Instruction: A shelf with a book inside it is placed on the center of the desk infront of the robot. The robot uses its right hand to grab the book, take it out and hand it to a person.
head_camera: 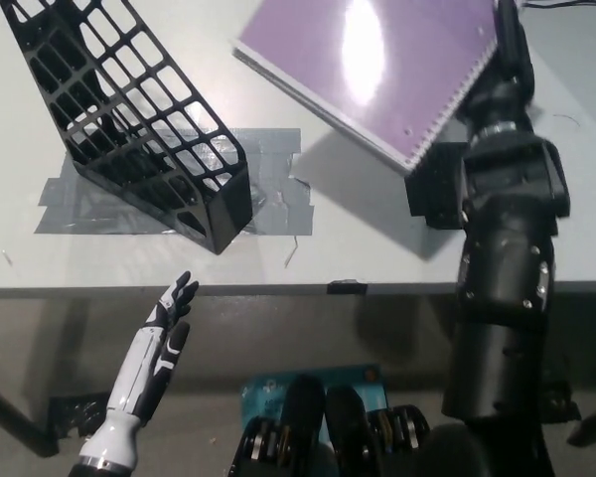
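A purple spiral-bound book (377, 60) hangs tilted above the desk at the top right, clear of the shelf. My black right hand (507, 55) grips it at its spiral edge, the arm rising from the bottom right. The black lattice shelf (129, 129) stands slanted on grey tape at the upper left, with nothing visible inside it. My white left hand (159, 348) rests open below the desk's front edge at the lower left.
Grey tape strips (268, 199) hold the shelf to the white desk (338, 258). A black patch (432, 199) lies on the desk next to my right arm. The desk's front edge runs across the middle of the picture.
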Controlling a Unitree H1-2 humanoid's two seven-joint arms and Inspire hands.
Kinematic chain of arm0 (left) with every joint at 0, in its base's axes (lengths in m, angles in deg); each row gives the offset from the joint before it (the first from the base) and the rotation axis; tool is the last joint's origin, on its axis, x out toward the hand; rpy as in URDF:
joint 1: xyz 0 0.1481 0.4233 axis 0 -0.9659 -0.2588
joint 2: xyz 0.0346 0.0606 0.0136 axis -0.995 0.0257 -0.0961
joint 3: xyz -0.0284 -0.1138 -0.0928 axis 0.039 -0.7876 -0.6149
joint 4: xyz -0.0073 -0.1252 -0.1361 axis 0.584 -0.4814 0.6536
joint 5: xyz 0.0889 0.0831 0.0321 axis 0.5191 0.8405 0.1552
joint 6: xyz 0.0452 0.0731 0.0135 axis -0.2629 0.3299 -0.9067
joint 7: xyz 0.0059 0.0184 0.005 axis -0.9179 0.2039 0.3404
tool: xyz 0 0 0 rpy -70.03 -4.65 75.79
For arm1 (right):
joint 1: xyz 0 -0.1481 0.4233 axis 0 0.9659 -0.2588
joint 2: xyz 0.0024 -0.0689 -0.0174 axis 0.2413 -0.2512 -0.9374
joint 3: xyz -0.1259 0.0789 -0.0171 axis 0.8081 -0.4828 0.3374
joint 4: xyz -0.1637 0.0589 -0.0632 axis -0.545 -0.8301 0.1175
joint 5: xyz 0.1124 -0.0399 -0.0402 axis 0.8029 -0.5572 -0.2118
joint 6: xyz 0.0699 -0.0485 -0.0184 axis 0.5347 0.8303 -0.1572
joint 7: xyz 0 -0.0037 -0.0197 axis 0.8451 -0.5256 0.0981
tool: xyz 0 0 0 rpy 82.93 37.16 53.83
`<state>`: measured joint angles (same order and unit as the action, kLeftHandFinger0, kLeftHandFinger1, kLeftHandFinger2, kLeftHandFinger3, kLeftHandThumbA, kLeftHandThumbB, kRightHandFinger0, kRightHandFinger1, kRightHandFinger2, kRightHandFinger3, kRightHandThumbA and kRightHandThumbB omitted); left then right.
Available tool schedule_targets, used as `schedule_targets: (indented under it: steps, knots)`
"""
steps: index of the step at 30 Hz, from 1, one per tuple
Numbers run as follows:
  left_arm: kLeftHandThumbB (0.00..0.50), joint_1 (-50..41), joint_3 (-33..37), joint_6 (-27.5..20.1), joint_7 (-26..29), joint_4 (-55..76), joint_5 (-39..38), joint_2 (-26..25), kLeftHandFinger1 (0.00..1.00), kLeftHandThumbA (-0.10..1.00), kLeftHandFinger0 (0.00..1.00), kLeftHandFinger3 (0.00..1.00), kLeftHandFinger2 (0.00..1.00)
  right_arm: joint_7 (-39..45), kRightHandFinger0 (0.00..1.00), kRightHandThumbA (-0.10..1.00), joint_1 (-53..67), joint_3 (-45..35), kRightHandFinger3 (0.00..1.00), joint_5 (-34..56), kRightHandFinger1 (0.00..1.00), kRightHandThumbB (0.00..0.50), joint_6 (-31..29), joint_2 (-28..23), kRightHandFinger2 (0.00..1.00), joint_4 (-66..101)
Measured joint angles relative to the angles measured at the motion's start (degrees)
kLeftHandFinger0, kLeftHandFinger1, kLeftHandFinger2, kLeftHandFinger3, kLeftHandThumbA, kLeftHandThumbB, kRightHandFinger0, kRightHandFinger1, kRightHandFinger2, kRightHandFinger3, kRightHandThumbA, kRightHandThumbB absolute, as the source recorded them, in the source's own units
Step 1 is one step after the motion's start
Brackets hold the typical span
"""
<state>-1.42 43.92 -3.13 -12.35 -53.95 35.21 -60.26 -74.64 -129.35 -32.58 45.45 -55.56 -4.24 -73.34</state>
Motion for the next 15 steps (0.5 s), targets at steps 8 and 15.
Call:
schedule_targets:
  steps: [8, 15]
  knots:
    - [0.279, -0.2, -0.1, -0.1, 0.0, 0.0, -0.1, 0.0, 1.00, 1.00, 1.00, 1.00, 1.00, 0.6, 0.00, -0.10, 4.0, -0.3, 1.00, 1.6, 0.30, 0.000, -0.1, -1.7, 0.67, -6.9]
    - [0.291, -0.2, -0.2, -0.1, 0.0, 0.0, -0.2, 0.0, 1.00, 1.00, 1.00, 1.00, 1.00, 2.1, 0.00, -0.10, 6.1, 1.1, 1.00, 1.5, 0.23, 0.028, -1.3, -2.5, 0.59, -12.5]
